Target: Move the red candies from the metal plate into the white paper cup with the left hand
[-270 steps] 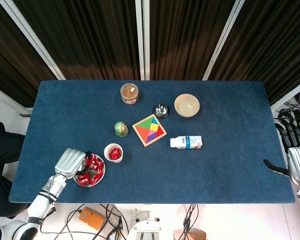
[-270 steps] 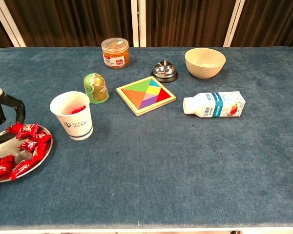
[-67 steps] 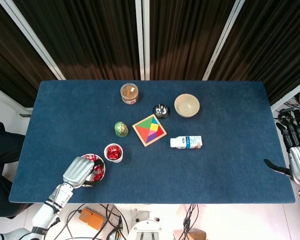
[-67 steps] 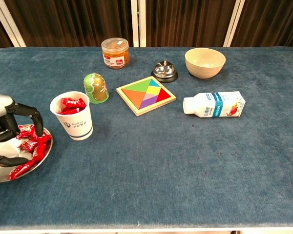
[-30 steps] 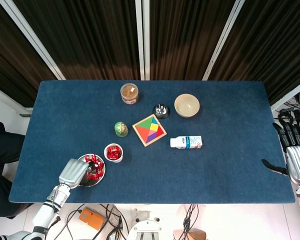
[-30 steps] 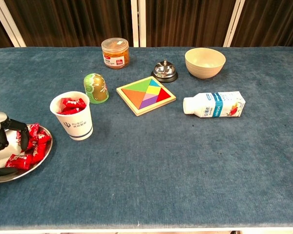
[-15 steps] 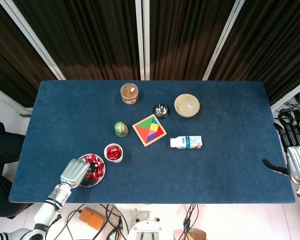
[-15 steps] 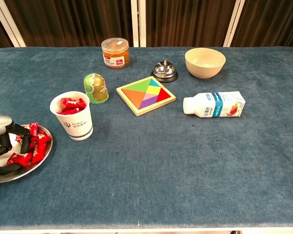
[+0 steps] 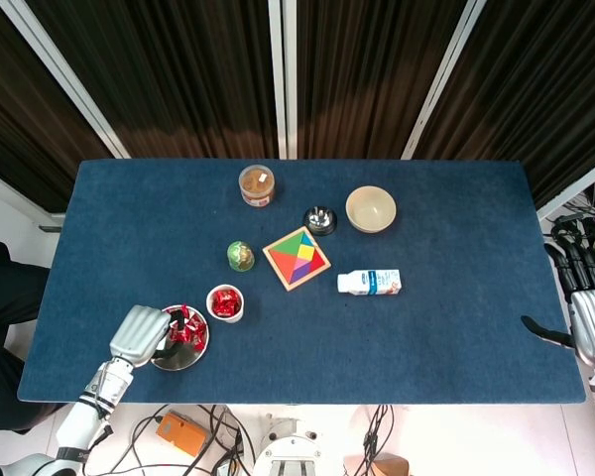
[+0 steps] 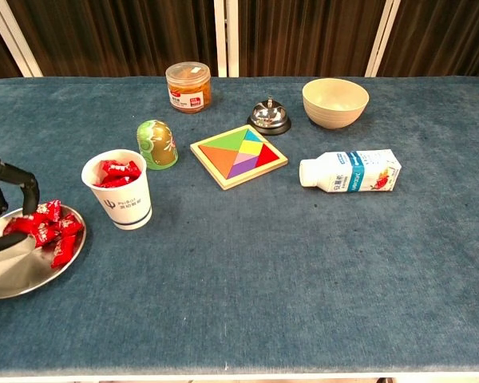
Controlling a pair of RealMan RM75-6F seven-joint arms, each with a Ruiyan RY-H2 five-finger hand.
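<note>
Left hand held over left rim of metal plate, fingers curled down toward red candies; a candy is pinched between the fingers. Candies bunched at plate's far right part. White paper cup stood just right of plate, candies seen inside. Right hand kept off table's right edge, fingers spread, nothing held

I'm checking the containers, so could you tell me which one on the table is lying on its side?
The milk carton, right of the puzzle, lies flat; the cup, jar and bowl all stand upright.
</note>
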